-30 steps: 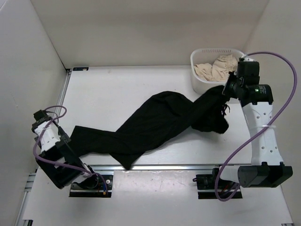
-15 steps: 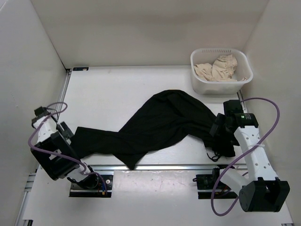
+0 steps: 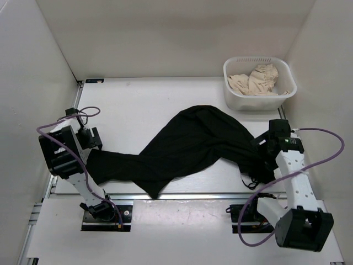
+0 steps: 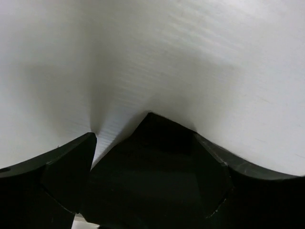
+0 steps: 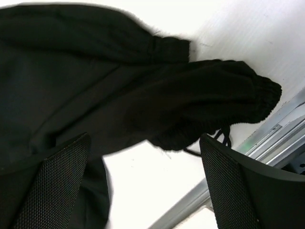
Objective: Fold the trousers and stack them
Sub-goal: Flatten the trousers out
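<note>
No fold yet: trousers [image 3: 187, 143] sprawl on table [image 3: 127, 105], right fingers [image 5: 52, 181] open over waistband [image 5: 224, 95], left fingers [image 4: 62, 176] open astride leg end [image 4: 152, 143].

Bright, even light with soft shadows; left wrist view blurred (close, murky).

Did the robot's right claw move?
Yes. The right gripper came away from the white plastic basket, toward the near edge of the white table.

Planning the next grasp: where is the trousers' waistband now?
Top view: the trousers have their waistband on the right, by the near rail, beside the right gripper.
</note>
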You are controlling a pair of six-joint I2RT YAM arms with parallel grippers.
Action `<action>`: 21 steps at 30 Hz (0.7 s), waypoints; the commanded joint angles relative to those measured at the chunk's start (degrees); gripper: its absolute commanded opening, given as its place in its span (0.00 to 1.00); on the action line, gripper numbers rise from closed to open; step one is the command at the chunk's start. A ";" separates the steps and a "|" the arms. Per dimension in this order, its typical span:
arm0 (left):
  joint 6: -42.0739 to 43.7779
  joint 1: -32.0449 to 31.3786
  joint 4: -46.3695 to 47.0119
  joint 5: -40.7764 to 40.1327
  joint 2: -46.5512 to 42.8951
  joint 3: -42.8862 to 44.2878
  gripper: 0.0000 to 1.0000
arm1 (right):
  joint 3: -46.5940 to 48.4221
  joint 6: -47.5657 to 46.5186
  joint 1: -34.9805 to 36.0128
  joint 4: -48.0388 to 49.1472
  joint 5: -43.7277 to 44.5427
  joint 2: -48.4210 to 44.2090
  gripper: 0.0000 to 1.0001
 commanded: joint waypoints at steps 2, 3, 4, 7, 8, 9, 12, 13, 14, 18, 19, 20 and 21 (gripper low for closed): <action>0.08 0.39 0.63 -1.31 -2.21 -1.88 0.85 | -2.27 3.25 -5.11 5.22 -0.74 5.42 0.99; 0.08 0.39 0.63 -0.69 -2.21 -2.41 0.76 | -2.81 3.25 -6.00 6.79 -1.35 6.12 0.99; 0.08 0.39 0.63 -0.68 -2.21 -2.41 0.67 | -3.85 3.25 -6.70 7.50 -1.36 7.35 0.99; 0.08 0.39 0.63 -1.21 -2.21 -3.20 0.27 | -5.09 3.87 -8.63 9.00 -2.67 9.99 0.97; 0.08 0.39 0.63 -1.21 -2.82 -3.20 0.25 | -5.10 4.39 -8.64 9.61 -4.42 10.78 0.97; 0.08 0.39 0.63 -1.21 -2.82 -3.20 0.23 | -5.10 4.40 -8.64 9.62 -5.39 12.18 0.95; 0.08 1.79 0.63 -1.73 -4.66 -1.54 0.21 | -7.11 5.97 -8.64 11.72 -6.72 14.03 0.84; 0.08 1.80 0.63 -2.61 -4.67 -0.84 0.21 | -8.34 5.98 -8.64 12.60 -7.24 14.04 0.77; 0.08 2.32 0.63 -3.31 -5.45 0.04 0.21 | -8.35 6.50 -8.64 13.48 -6.29 15.35 0.49; 0.08 4.34 0.63 -3.93 -6.69 9.77 0.20 | -2.83 2.66 -9.26 14.89 -0.15 21.50 0.00; 0.08 4.35 0.63 -3.93 -7.30 11.89 0.20 | 0.06 0.81 -9.26 14.11 0.74 23.16 0.00; 0.08 4.35 0.63 -3.93 -7.31 14.09 0.20 | 7.05 -2.95 -9.26 13.23 0.75 26.40 0.00; 0.08 4.35 0.63 -3.93 -8.00 16.20 0.20 | 11.12 -4.64 -9.26 12.18 1.36 27.65 0.00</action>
